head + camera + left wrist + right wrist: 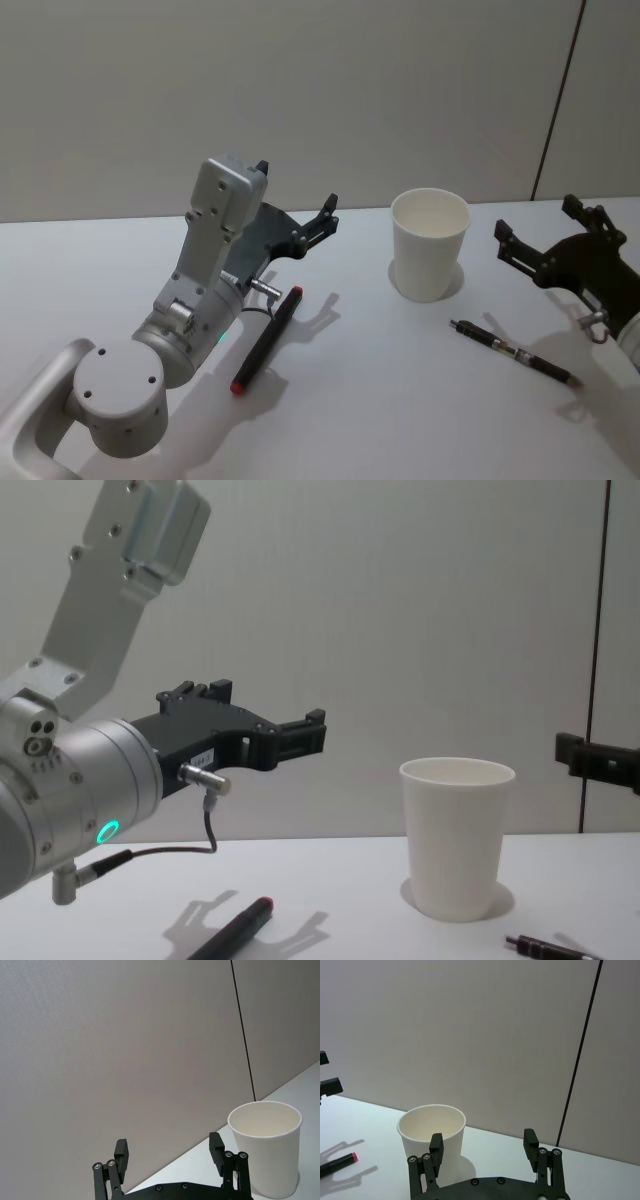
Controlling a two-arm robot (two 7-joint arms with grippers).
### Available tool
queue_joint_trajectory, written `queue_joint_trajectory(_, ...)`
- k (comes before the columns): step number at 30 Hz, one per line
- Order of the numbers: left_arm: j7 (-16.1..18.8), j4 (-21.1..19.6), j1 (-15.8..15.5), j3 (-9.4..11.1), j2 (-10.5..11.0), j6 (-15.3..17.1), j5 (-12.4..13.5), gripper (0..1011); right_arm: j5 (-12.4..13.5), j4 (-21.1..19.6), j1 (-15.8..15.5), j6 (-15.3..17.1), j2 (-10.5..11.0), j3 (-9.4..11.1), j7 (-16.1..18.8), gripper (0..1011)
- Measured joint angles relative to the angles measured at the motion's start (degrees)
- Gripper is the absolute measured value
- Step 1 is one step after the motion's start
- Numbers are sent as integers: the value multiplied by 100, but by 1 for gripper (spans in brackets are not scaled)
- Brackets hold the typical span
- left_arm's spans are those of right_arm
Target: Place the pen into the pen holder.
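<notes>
The pen holder, a white paper cup (430, 245), stands upright on the table's far middle; it also appears in the chest view (457, 835). A thick black pen with a red end (266, 340) lies left of it, under my left arm. Right of the cup lies a thin black pen (515, 352). My left gripper (296, 186) hovers open and empty above the table, left of the cup (265, 1147). On the cup's right side, my right gripper (536, 218) hangs open and empty, with the cup (430, 1127) just ahead of its fingers.
The white table (380, 420) runs back to a plain wall (320, 90) with a dark vertical seam at the right. My left arm's grey links (190, 310) rise over the table's left front.
</notes>
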Motion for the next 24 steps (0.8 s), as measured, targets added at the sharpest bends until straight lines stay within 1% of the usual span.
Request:
queue_joint_trajectory(5, 0, 0, 0, 0, 0, 0, 0, 1001, 104, -38, -63, 108, 191, 116, 225, 1001)
queue_joint_trajectory(6, 0, 0, 0, 0, 0, 0, 0, 1001, 104, -38, -63, 108, 191, 116, 225, 1001)
queue_joint_trajectory(10, 0, 0, 0, 0, 0, 0, 0, 1001, 207, -110, -169, 204, 327, 184, 360, 1001)
queue_joint_trajectory(13, 0, 0, 0, 0, 0, 0, 0, 1001, 255, -153, -230, 255, 388, 214, 421, 1001)
queue_joint_trajectory(16, 0, 0, 0, 0, 0, 0, 0, 1001, 328, -224, -342, 361, 499, 260, 512, 1001)
queue_joint_trajectory(20, 0, 0, 0, 0, 0, 0, 0, 1001, 367, -270, -428, 472, 580, 287, 583, 1001)
queue_joint_trajectory(24, 0, 0, 0, 0, 0, 0, 0, 1001, 381, -342, -532, 653, 694, 314, 677, 1001)
